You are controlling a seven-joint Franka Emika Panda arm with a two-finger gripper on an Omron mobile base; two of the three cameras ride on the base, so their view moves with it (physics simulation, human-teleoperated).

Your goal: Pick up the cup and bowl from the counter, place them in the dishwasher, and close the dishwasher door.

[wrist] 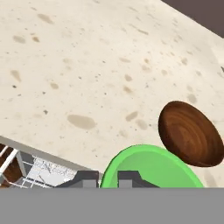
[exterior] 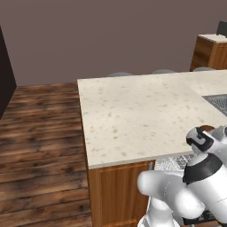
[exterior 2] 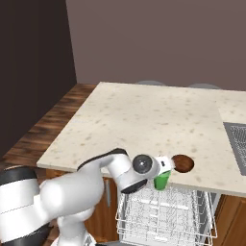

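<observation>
Beige speckled worktop (exterior 2: 144, 120), near edge. Item: green cup (exterior 2: 162, 180), pinched by its rim in my fingers (wrist: 107, 178), hanging just off that edge; white dishwasher rack (exterior 2: 166, 211) directly below. Brown bowl (exterior 2: 182, 163) beside, on worktop.

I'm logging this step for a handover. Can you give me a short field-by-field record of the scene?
end effector: shut on the cup's rim
cup: green, held past the counter's front edge, above the rack
bowl: brown, on the counter near its front edge
counter: beige, speckled
dishwasher: open, white wire rack pulled out
</observation>
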